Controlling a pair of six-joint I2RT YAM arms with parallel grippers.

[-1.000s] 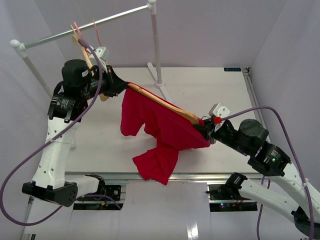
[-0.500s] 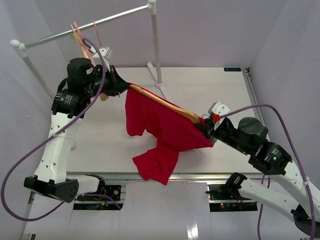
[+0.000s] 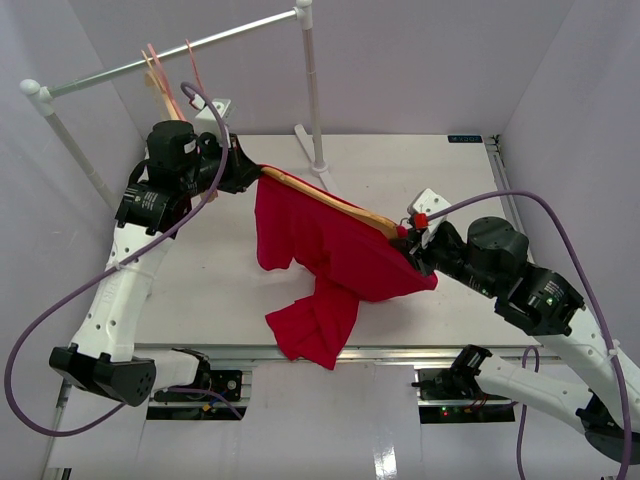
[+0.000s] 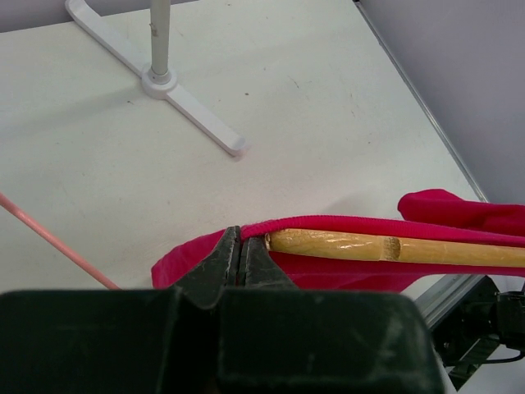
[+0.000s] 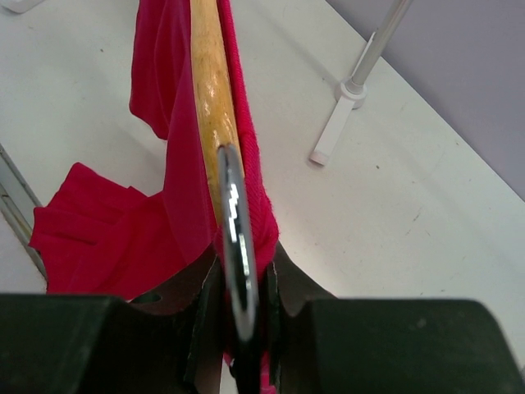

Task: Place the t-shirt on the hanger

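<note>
Two hands shared one load. My left hand [image 4: 240,248] was clenched on the red hem of the t-shirt [image 3: 340,255], just beside the tip of the wooden hanger [image 3: 330,203]. My right hand [image 5: 238,283] was closed around the hanger's wooden middle, with a fold of red cloth caught alongside it.

The hanger was in the air between the two, slanting above the desk [image 3: 420,165]. Its upper edge showed bare wood and the shirt was draped beneath (whether either shoulder was properly seated, I could not tell). A bunched lower part of the garment hung down toward the desk's near edge. The rail [image 3: 180,50] stood at the back-left corner.

I judged the cloth light and limp. It would likely sag wherever it was let go and slip along the smooth wood. The best hold seemed to be a pinch on the hem or collar seam, where doubled fabric gives some bite. The hanger looked stiff and light, but its thin round hook could twist in a grip, so a hold close to the wood seemed safer.
</note>
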